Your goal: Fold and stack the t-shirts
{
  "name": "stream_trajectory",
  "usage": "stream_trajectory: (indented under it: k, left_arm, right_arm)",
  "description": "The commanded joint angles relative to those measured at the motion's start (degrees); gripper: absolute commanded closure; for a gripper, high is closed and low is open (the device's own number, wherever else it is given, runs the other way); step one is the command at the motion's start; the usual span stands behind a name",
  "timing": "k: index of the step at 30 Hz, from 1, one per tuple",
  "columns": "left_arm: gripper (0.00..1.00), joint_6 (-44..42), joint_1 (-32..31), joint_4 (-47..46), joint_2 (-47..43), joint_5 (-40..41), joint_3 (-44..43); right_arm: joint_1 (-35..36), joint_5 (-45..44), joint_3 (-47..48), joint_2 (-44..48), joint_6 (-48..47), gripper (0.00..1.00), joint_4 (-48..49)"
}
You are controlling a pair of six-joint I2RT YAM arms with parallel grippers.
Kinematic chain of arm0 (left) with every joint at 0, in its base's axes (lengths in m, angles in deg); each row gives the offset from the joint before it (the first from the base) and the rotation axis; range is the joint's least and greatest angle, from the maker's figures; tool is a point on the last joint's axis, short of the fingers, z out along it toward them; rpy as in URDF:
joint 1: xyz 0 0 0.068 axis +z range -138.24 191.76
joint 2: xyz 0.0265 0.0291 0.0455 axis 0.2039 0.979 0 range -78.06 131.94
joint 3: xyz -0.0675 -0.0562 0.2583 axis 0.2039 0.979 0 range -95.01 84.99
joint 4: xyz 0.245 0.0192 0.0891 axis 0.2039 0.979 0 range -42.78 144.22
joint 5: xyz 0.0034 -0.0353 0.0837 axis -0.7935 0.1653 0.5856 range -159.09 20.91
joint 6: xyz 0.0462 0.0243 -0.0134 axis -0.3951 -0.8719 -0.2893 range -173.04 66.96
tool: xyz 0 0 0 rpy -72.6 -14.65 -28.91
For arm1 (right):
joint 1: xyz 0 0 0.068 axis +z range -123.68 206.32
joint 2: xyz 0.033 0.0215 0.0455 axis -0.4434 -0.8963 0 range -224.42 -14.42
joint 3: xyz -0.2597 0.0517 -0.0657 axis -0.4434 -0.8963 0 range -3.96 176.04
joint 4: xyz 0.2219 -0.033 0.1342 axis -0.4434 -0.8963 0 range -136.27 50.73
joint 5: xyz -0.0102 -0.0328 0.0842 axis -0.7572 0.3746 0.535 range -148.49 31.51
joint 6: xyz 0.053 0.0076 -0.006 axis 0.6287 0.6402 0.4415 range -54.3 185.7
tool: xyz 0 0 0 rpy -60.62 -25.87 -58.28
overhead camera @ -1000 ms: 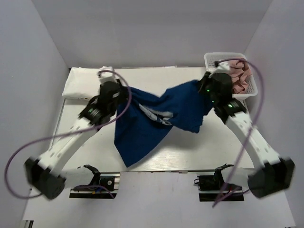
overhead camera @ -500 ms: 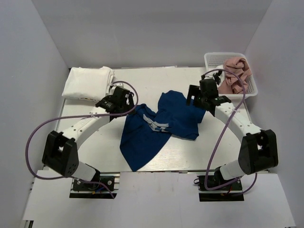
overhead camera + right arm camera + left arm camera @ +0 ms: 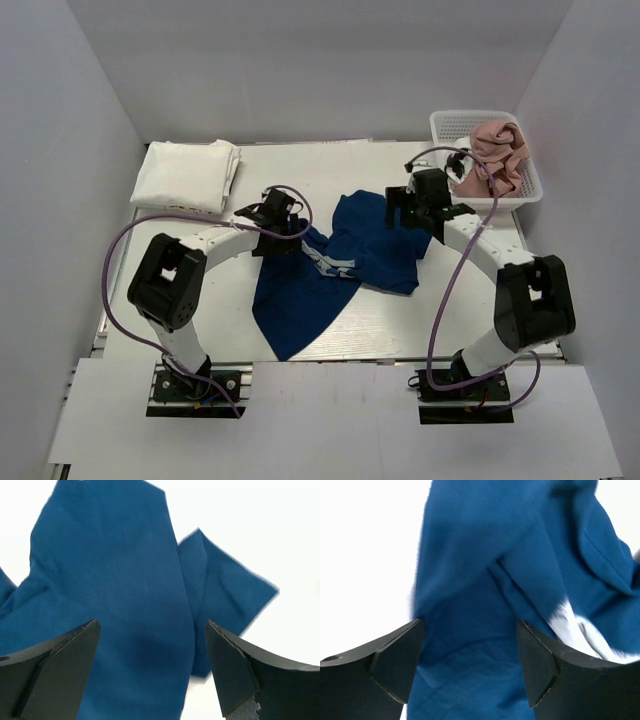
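Note:
The navy blue t-shirt (image 3: 318, 268) lies loose and crumpled on the table's middle, its pale print (image 3: 335, 262) partly folded in. My left gripper (image 3: 283, 236) hovers over its left upper edge, open, with only cloth (image 3: 470, 580) below the fingers. At the shirt's right upper corner my right gripper (image 3: 405, 210) also stands open above blue cloth (image 3: 115, 580), holding nothing. White folded t-shirts (image 3: 186, 175) form a stack at the back left. A dusty pink t-shirt (image 3: 497, 158) is bunched in the basket.
The white mesh basket (image 3: 470, 121) stands at the back right corner, close behind the right gripper. Bare white table (image 3: 440, 310) shows in front of the navy shirt and along the back edge (image 3: 320, 165). Purple cables loop off both arms.
Both grippers held the navy shirt stretched in the air, then opened and let it go. It dropped in a heap on the table, and both arms drew in toward it.

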State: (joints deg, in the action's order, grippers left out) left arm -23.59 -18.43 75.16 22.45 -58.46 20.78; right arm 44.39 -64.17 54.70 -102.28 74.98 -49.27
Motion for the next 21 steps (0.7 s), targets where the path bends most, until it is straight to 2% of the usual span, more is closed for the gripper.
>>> stream_trajectory:
  k: [1, 2, 4, 5, 7, 8, 10, 15, 18, 19, 21]
  left_arm:
    - [0.17, 1.1, 1.1, 0.6, -2.4, 5.5, -2.1]
    - [0.17, 1.1, 1.6, 0.6, -2.4, 5.5, -2.1]
    - [0.17, 1.1, 2.2, 0.6, -0.8, 5.5, -3.9]
    - [0.17, 1.1, 2.2, 0.6, 0.1, 6.1, -4.5]
    - [0.24, 1.1, 2.8, 0.6, 3.3, 7.0, -6.5]
    - [0.26, 1.1, 2.8, 1.1, 4.6, 7.0, -7.6]
    - [0.34, 1.1, 2.8, 1.9, 7.2, 7.0, -10.6]
    - [0.39, -1.0, 3.3, 1.7, 10.8, 4.0, -11.9]
    - [0.55, -1.5, 3.3, 1.7, 10.8, 3.2, -11.9]
    - [0.79, -1.5, 3.3, 1.0, 10.0, 3.2, -11.0]
    - [1.00, -1.5, 3.3, 1.0, 9.3, 4.7, -10.5]
  right_arm:
    - [-0.1, 4.2, 5.6, -4.9, -8.8, 0.10, 5.2]
    - [0.0, 6.7, 8.7, -6.2, -13.1, 0.10, 5.7]
    - [-0.1, 8.7, 11.1, -11.4, -13.9, 0.10, 6.8]
    - [-0.1, 9.8, 15.9, -12.9, -14.0, 0.10, 6.4]
    - [0.0, 9.2, 19.5, -19.7, -13.3, 0.10, 4.9]
    - [0.1, 8.8, 25.8, -22.9, -13.5, 0.10, 2.6]
    - [0.3, 9.1, 31.1, -29.3, -13.6, 0.10, 0.4]
    - [0.4, 10.9, 41.6, -37.4, -13.5, 0.10, -3.7]
    - [0.7, 12.3, 43.7, -41.3, -12.9, 0.10, -5.2]
    - [0.7, 12.5, 43.9, -42.2, -12.9, 0.14, -5.2]
    - [1.7, 10.3, 44.0, -43.4, -13.0, 0.20, -4.9]
